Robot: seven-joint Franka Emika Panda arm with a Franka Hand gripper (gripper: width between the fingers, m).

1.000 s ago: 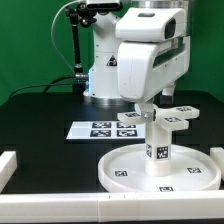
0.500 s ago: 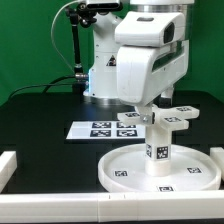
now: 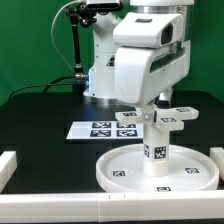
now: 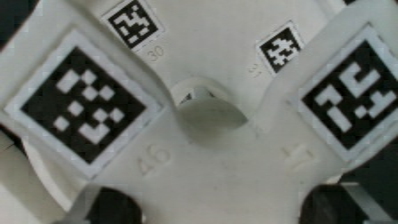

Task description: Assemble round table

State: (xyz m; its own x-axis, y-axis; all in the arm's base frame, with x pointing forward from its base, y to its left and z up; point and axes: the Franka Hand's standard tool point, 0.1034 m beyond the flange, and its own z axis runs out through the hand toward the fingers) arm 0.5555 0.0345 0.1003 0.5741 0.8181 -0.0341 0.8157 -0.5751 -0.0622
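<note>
The large round disc (image 3: 112, 170) lies flat on the black table at the front right of the exterior view. The short thick leg (image 3: 156, 150) stands upright at its middle. The cross-shaped foot (image 3: 181, 117) sits on top of the leg, and its tagged arms stick out on both sides. My gripper (image 3: 155, 108) comes straight down onto the foot's middle. In the wrist view the foot (image 4: 214, 110) fills the picture, and my gripper (image 4: 231, 208) has a dark finger (image 4: 111, 206) pressed against each side of it. The gripper is shut on the foot.
The marker board (image 3: 98, 129) lies flat behind the disc, toward the exterior view's left. A white bar (image 3: 60, 207) edges the table's front, with a white block (image 3: 8, 166) at the left. The robot's base (image 3: 100, 70) stands at the back.
The foot has not turned on the leg yet. The disc and the leg have shifted slightly toward the exterior view's left.
</note>
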